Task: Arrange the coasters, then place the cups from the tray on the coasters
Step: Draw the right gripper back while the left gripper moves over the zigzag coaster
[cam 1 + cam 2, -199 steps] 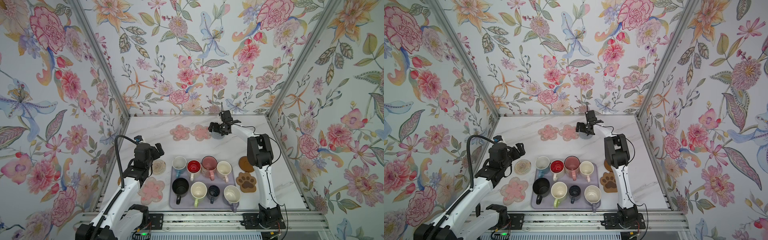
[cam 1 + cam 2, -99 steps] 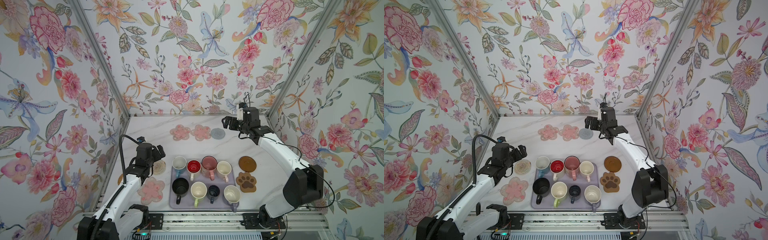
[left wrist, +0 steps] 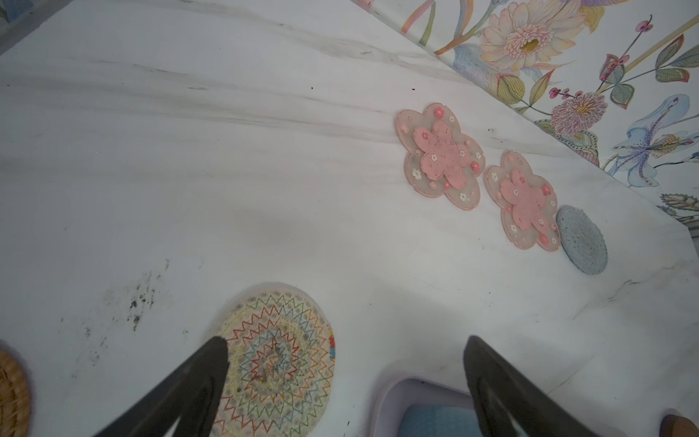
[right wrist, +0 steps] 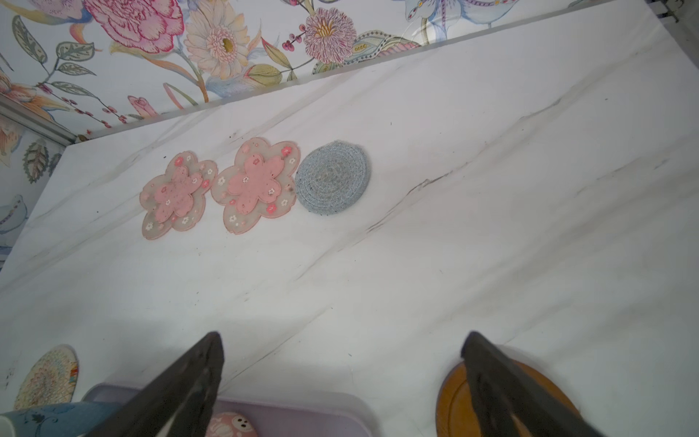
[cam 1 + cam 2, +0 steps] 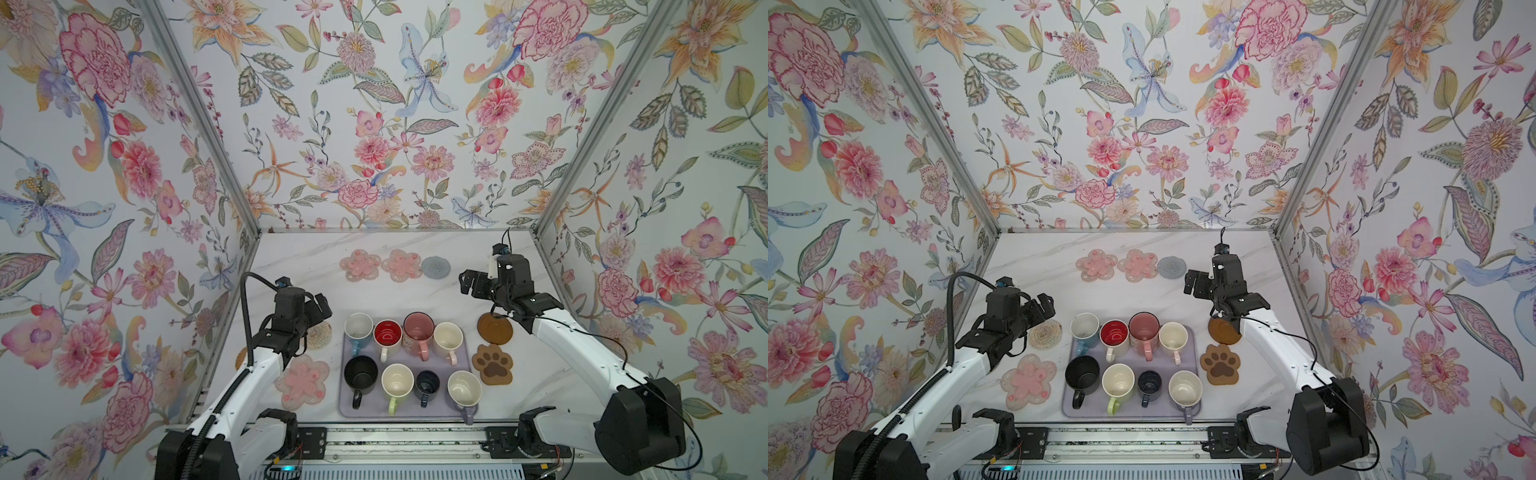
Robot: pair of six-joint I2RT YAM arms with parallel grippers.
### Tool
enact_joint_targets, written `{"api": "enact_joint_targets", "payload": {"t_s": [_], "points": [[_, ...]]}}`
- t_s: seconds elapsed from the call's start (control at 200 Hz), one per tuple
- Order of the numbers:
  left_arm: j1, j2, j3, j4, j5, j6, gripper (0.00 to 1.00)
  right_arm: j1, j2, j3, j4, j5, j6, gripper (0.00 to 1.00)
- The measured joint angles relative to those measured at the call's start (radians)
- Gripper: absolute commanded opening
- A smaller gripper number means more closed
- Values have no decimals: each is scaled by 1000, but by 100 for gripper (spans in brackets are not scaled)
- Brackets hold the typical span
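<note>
The left arm [image 5: 253, 370] and right arm [image 5: 582, 345] match, with smooth white links joined by bulky, rounded black housings [image 5: 640, 428]. A black ribbed hose [image 5: 246, 316] arches over the left arm, and thin black wires [image 5: 623, 361] trail along the right. The left gripper [image 3: 344, 341] and right gripper [image 4: 342, 336] have matte black fingers [image 3: 177, 397] tapering to blunt tips.

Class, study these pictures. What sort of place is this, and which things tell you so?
Probably a robot test booth dressed as a home table: two white robot arms on a metal rail, floral wallpapered panels around, a marble-look table with tray, mugs and coasters.
</note>
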Motion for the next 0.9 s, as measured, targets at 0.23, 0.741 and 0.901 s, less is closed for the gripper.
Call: {"api": "enact_joint_targets", "payload": {"t_s": [0.23, 0.741, 0.901], "points": [[1, 0, 0, -35, 2, -42, 99, -43, -53, -47, 6, -1, 14, 99], [1, 170, 0, -75, 32, -153, 99, -79, -96, -113, 5, -14, 30, 99], [1, 184, -5, -47, 50, -192, 99, -84, -107, -131, 2, -24, 32, 99]]}}
